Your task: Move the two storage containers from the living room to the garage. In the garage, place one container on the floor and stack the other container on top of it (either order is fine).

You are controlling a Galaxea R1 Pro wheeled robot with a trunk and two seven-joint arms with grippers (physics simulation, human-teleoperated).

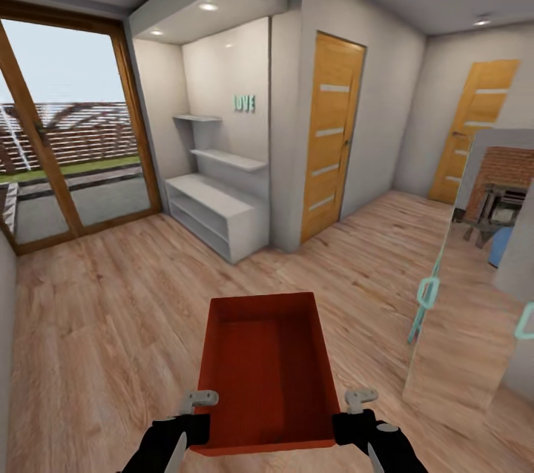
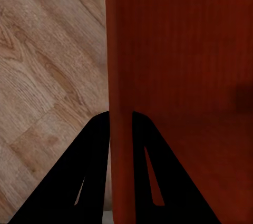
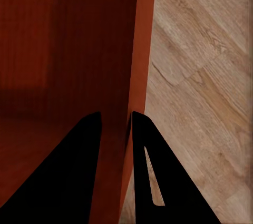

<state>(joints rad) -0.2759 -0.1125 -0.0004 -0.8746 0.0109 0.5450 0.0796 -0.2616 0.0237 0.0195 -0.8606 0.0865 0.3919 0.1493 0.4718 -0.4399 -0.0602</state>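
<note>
One red-orange storage container [image 1: 267, 369] hangs in front of me above the light wood-plank floor, open side up and empty. My left gripper [image 1: 194, 428] is shut on its left wall, and my right gripper [image 1: 348, 425] is shut on its right wall. In the left wrist view the two black fingers [image 2: 84, 171] straddle the thin red wall [image 2: 121, 129]. The right wrist view has the black fingers [image 3: 153, 166] clamped on the opposite wall [image 3: 138, 76] in the same way. The dark interior of the storage container [image 3: 63, 50] lies beside that wall.
A white shelf unit [image 1: 215, 213] stands in an alcove ahead, beside a large glass door [image 1: 67, 154] on the left. A wooden door [image 1: 330, 136] is ahead right, another [image 1: 475, 128] further right. A wall panel [image 1: 475, 273] reflecting a brick fireplace stands close on the right.
</note>
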